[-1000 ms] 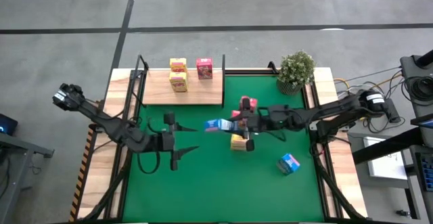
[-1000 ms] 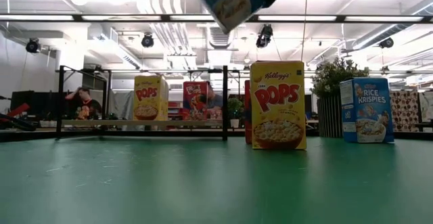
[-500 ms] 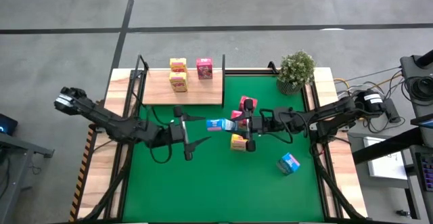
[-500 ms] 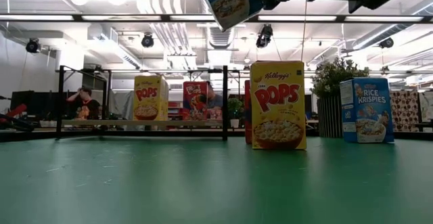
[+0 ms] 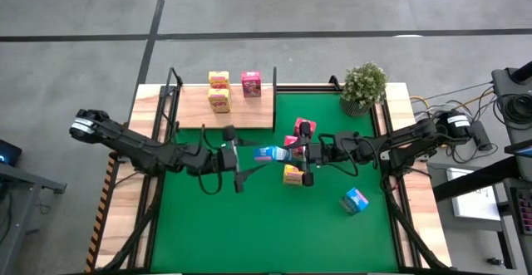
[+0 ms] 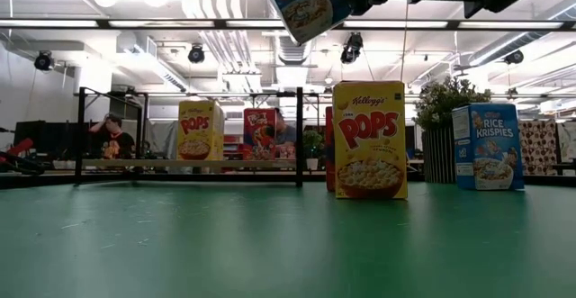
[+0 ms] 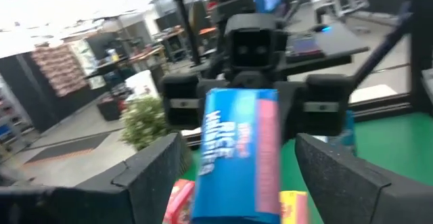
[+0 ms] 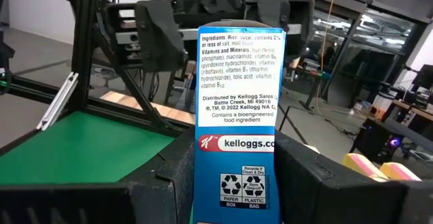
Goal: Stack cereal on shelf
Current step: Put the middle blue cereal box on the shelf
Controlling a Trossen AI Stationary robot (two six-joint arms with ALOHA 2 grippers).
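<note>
A blue Rice Krispies box (image 5: 268,152) hangs in the air over the middle of the green mat (image 5: 249,225), grasped at one end by the right pincer (image 5: 293,152), whose fingers are clenched on its sides. The left pincer (image 5: 249,153) faces it from the other side with its fingers spread wide, one on each side of the box's free end; whether they touch it cannot be told. Beneath the held box, a yellow Pops box (image 5: 292,174) stands on the mat, with a pink box (image 5: 302,129) just behind it and a second blue box (image 5: 356,200) well apart. The wooden shelf (image 5: 193,113) at the mat's far left carries two yellow boxes (image 5: 219,92) and a pink one (image 5: 251,84). A potted plant (image 5: 362,87) stands at the table's (image 5: 403,100) far right corner.
</note>
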